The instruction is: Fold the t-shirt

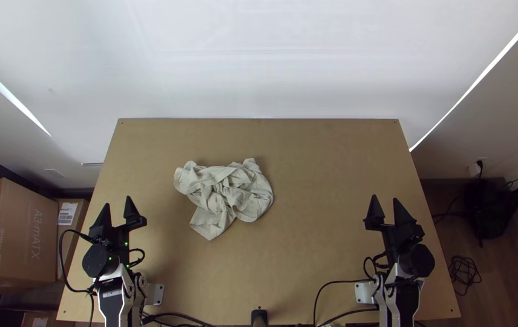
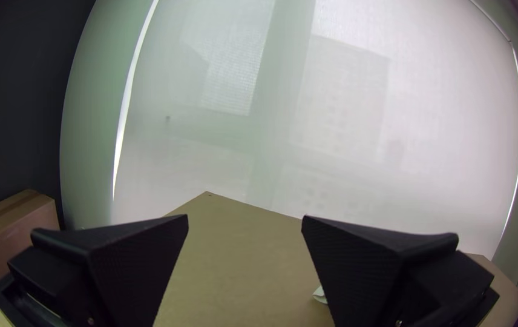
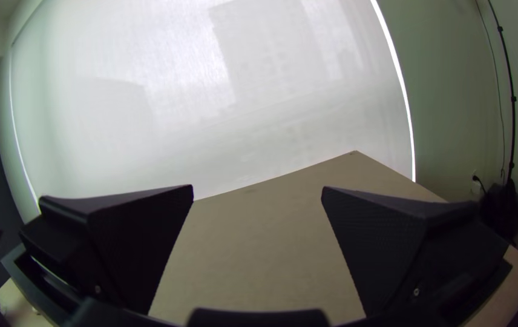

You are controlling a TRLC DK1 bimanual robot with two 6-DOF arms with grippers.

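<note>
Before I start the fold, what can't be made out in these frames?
- Top view: t-shirt collar and sleeves, can't be told apart in its bunched folds.
- Top view: tabletop under the shirt, covered by it.
- Left wrist view: shirt past its pale tip, behind a left gripper finger.
- Top view: label print, too small.

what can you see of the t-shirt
The t-shirt is a pale grey-beige, soft-looking fabric, bunched and heavily wrinkled, with twisted folds in its middle and a flatter flap pointing towards the near edge. Sleeves and collar can't be told apart. It lies left of centre on the wooden table, touched by neither end effector.
</note>
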